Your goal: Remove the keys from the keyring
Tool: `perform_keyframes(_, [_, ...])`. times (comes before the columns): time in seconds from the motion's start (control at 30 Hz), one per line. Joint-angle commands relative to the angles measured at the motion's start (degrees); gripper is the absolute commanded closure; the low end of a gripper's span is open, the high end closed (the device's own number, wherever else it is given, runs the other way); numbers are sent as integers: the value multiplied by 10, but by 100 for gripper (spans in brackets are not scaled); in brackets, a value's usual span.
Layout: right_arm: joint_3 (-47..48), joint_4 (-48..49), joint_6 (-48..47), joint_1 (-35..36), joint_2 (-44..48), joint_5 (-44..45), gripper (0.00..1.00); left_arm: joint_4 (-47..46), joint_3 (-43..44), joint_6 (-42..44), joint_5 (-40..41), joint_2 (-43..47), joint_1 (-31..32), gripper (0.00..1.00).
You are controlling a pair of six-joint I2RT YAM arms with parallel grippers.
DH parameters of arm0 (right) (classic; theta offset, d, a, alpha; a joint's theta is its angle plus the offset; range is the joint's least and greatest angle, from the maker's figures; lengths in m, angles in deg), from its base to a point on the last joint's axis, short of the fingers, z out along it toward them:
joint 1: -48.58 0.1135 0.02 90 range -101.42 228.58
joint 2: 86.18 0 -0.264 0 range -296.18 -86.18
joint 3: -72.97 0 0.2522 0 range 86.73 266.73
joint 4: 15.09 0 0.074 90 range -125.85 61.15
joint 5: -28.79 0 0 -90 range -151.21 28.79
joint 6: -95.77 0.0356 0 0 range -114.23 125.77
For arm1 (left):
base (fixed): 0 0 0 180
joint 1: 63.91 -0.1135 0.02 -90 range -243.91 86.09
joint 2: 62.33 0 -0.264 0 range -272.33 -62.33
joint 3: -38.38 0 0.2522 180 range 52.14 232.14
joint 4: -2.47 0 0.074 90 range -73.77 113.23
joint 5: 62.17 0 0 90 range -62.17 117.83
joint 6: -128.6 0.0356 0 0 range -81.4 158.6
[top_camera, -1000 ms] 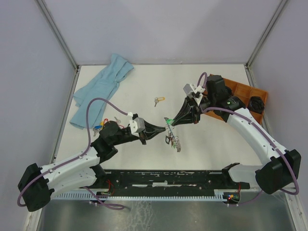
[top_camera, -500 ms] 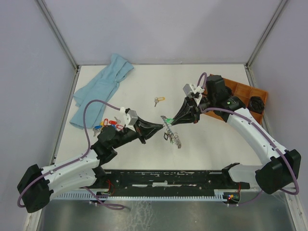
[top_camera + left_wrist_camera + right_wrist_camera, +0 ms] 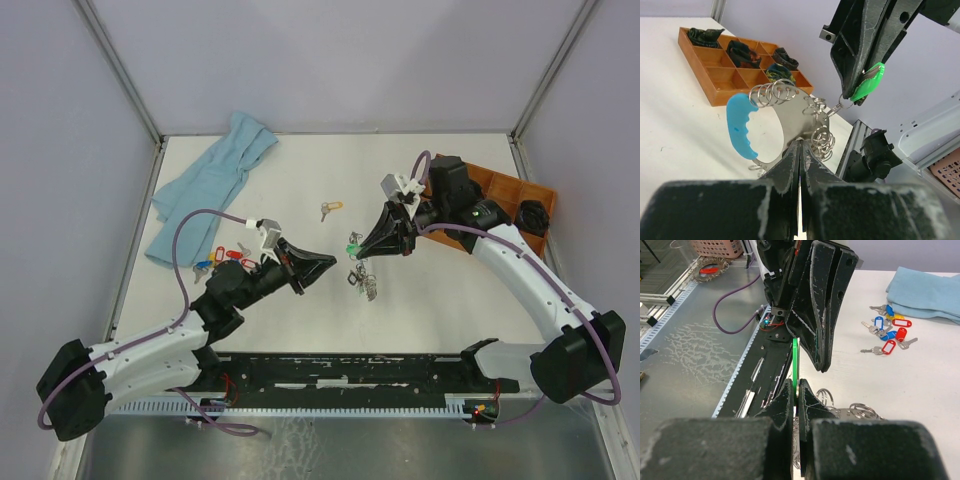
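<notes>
The keyring is a silver metal plate with a light blue grip and several wire rings. It hangs above the table from a green-tagged key. My right gripper is shut on that green tag, with its tips closed around it. My left gripper is shut, just left of the hanging keyring. In the left wrist view its tips sit right at the plate's lower edge. I cannot tell whether they touch it. Loose red- and blue-tagged keys lie on the table.
A light blue cloth lies at the back left. A single key with a yellow tag lies mid-table. A wooden compartment tray holding dark items stands at the right edge. It also shows in the left wrist view.
My left gripper has turned, but has hardly moved from its place. The keyring now hangs from my right gripper, which has hardly moved.
</notes>
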Motion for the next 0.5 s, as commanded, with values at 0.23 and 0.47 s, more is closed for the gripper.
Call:
perform_keyframes(0.23, [15, 13, -9, -3, 13, -16, 99, -27, -14, 23, 6, 41, -3, 81])
perform_keyframes(0.47, [15, 13, -9, -2, 11, -14, 99, -53, -39, 72, -30, 91, -3, 54])
